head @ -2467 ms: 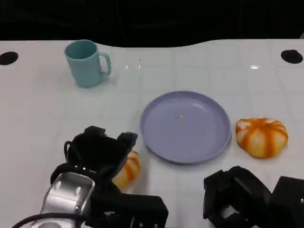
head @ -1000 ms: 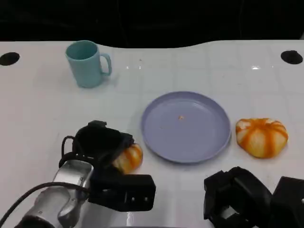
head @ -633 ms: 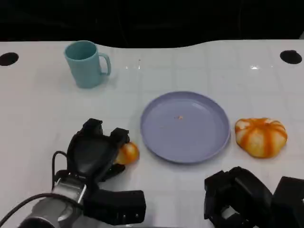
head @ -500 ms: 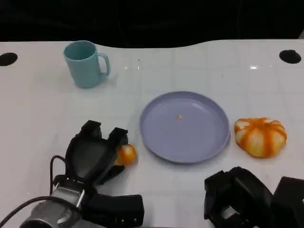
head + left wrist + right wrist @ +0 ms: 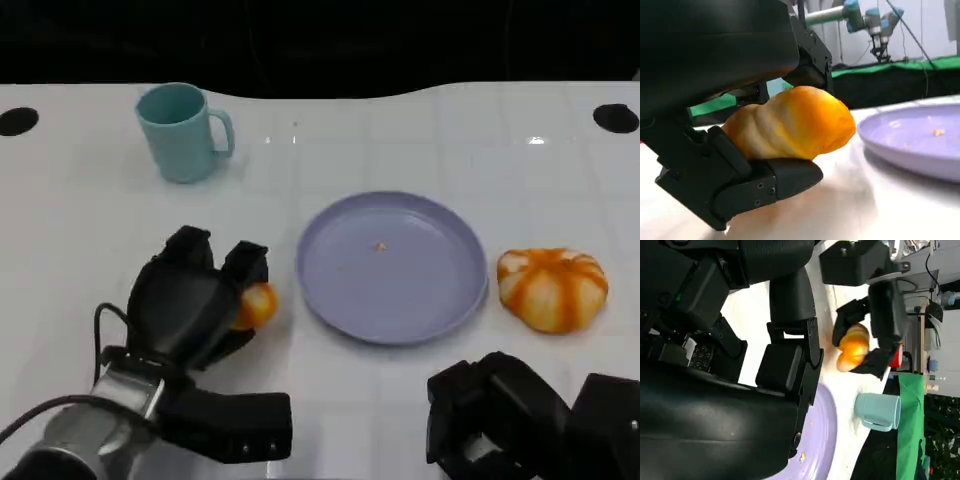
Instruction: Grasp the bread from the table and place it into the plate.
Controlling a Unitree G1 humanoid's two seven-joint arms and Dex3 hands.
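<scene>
From the head camera I see my left hand [image 5: 190, 300], black and many-fingered, wrapped around a small orange-and-white striped bread roll [image 5: 255, 305]. In the left wrist view the roll [image 5: 792, 122] sits clamped between fingers [image 5: 760, 182] below and above, off the glossy white table [image 5: 90, 230]. It is just left of the round lavender plate [image 5: 455, 300], not over it. My right hand [image 5: 505, 420] rests low at the near edge, fingers curled in, holding nothing. A second, larger striped bread [image 5: 552, 288] lies right of the plate. A pale teal mug [image 5: 182, 132] stands far left.
</scene>
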